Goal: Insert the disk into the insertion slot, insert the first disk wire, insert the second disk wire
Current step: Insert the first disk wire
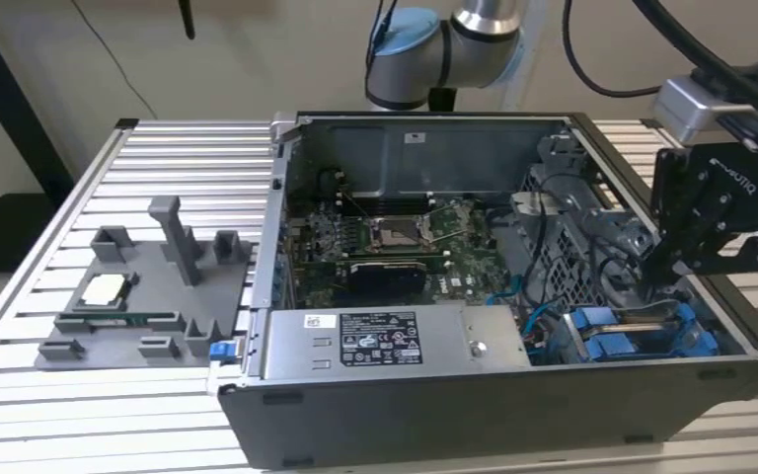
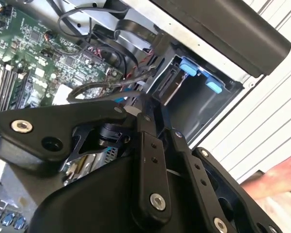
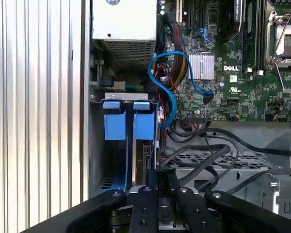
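On a wire step, pinching a disk [image 3: 148, 158] wire's end in the gripper [image 3: 158, 177] beside the insertion slot [image 3: 128, 160] at the case's [image 1: 485, 415] corner; likely needs a straight, square push to seat

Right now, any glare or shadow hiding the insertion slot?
Exterior view: even light, the insertion slot reads fine. First wrist view: the ribbed table and power-supply box are washed out, the slot's depth is dark. Second wrist view: the slot's inside lies in shadow, the table glares.
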### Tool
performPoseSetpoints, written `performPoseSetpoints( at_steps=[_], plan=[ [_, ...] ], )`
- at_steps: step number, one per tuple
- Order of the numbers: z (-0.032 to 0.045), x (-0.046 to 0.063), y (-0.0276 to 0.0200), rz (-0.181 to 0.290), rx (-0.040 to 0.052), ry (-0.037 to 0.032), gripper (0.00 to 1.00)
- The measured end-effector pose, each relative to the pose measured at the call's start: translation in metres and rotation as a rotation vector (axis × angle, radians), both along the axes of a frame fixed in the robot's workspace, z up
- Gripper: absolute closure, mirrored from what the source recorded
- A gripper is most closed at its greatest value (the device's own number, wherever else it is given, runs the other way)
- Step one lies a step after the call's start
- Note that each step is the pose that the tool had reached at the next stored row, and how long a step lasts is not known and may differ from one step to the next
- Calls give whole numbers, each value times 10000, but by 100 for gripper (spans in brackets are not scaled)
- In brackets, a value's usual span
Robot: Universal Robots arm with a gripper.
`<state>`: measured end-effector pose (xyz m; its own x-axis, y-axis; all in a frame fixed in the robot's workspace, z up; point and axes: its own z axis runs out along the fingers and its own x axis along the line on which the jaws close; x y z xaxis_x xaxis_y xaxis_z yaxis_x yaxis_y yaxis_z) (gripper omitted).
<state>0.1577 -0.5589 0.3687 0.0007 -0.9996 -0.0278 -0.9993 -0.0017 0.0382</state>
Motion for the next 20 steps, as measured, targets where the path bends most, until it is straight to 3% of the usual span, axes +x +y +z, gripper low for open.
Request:
performPoseSetpoints(
  at_steps=[5, 20],
  plan=[
    [-63, 55, -21, 0, 0, 60, 81],
    [-232, 127, -68, -26, -18, 147, 81]
  ],
)
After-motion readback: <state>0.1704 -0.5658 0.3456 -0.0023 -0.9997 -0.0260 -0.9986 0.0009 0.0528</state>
